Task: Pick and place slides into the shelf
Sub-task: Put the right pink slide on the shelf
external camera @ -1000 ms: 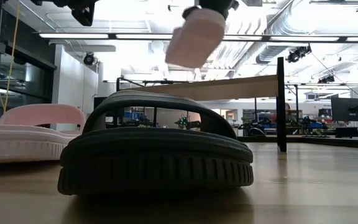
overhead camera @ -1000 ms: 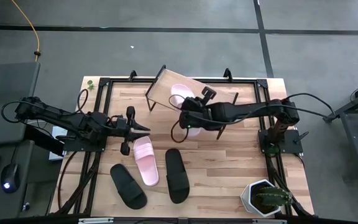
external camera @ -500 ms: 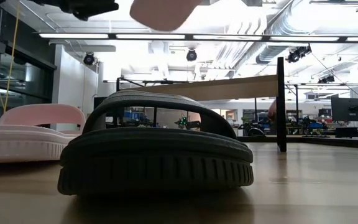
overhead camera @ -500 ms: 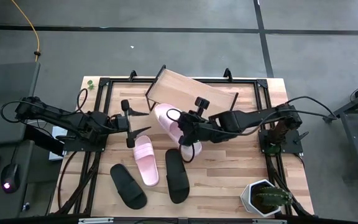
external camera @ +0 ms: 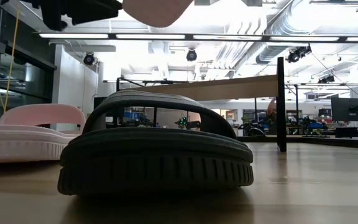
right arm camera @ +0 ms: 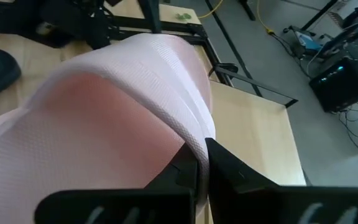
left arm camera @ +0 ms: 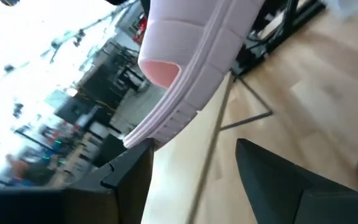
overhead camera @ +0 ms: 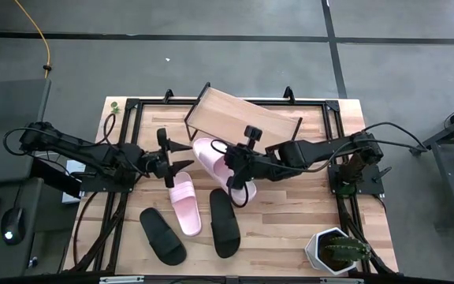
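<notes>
I'm seeing two dark, slim, jointed arms, matte black all over. The left gripper [overhead camera: 176, 155] ends in two thin black fingers [left arm camera: 272, 180], wedge-shaped up close. Black cables loop along both arms; the right gripper [overhead camera: 237, 170] is chunky black.

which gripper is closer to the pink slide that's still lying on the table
Left. The left gripper hovers open high above the pink slide on the table. The right gripper, shut on the other pink slide, is farther off, toward the shelf.
</notes>
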Robot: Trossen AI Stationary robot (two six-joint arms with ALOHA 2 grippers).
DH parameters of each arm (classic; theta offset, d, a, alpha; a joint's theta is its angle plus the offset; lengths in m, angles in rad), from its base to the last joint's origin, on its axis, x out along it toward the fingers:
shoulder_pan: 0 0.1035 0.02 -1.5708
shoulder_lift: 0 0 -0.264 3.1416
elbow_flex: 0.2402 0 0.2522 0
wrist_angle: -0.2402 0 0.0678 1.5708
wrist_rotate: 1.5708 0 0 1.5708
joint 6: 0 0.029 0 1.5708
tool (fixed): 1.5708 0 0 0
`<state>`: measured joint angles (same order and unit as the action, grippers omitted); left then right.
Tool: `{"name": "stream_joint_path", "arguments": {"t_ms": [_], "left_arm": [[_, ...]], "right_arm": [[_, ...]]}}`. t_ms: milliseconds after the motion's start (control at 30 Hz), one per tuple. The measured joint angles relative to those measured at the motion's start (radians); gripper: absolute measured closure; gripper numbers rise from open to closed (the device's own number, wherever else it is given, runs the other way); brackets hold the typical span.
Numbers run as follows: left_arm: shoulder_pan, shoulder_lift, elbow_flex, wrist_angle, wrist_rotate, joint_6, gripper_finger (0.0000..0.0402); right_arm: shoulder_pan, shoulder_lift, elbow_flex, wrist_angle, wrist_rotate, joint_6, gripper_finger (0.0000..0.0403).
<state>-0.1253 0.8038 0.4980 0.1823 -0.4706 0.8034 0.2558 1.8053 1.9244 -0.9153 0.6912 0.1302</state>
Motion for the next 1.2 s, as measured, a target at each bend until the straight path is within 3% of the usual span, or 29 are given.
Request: {"name": "stream_joint_path", "arguments": {"t_ms": [267, 567, 867, 1200], "left_arm": [[0.000, -0.001, 0.000, 0.087, -0.047, 0.169, 0.0185], [0.000, -0.001, 0.001, 0.106, -0.039, 0.146, 0.0185], [-0.016, -0.001, 0.001, 0.107, -0.041, 0.132, 0.0185], [-0.133, 0.056, 0.131, 0.074, -0.117, 0.179, 0.0185]], "right_arm": [[-0.001, 0.000, 0.000, 0.010, -0.060, 0.000, 0.0403], [-0.002, 0.000, 0.000, 0.009, -0.057, 0.000, 0.0403], [-0.064, 0.000, 0.002, 0.006, 0.044, -0.026, 0.0403], [-0.175, 0.000, 0.015, 0.045, -0.015, -0.026, 0.0403]]}}
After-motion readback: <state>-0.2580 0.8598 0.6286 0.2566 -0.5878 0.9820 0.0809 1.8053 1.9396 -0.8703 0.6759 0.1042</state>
